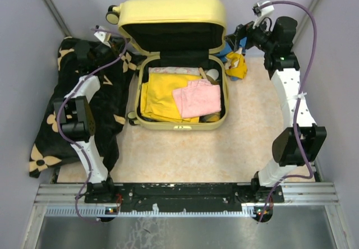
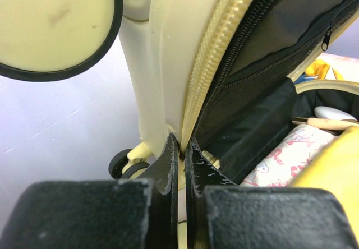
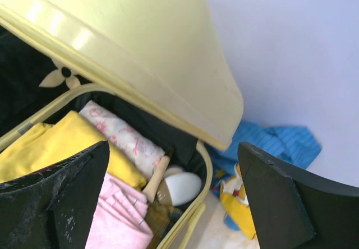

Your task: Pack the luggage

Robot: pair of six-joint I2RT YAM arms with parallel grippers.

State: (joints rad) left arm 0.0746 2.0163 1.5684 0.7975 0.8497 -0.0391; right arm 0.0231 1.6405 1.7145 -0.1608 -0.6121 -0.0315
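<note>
A large pale-yellow hard-shell clamshell suitcase point(image 1: 171, 13) lies at the far middle of the beige marbled tabletop point(image 1: 185, 153), its base flat and its black-lined lid raised at the back. Inside the base a folded yellow garment point(image 1: 160, 95) fills the left part, with a folded pink cloth point(image 1: 197, 98) lying over its right side. Behind them lies a white cloth printed in pink point(image 3: 120, 134), and at the far right corner a wooden-handled brush point(image 3: 157, 176) beside a white rounded object point(image 3: 182, 187) (what it is cannot be told). The left gripper point(image 2: 180, 145) is at the suitcase's rear left corner, its fingers drawn narrow and pinching the lid's zippered rim near the hinge; a cream wheel with a black rim point(image 2: 50, 24) shows just above. The right gripper point(image 3: 171, 153) hovers by the lid's right edge, fingers spread wide and holding nothing. A black blanket with tan flowers point(image 1: 109, 100) lies left of the suitcase, under the left arm. A crumpled blue striped cloth point(image 3: 280, 142) and a crumpled yellow fabric point(image 1: 236, 67) lie just right of the suitcase.
</note>
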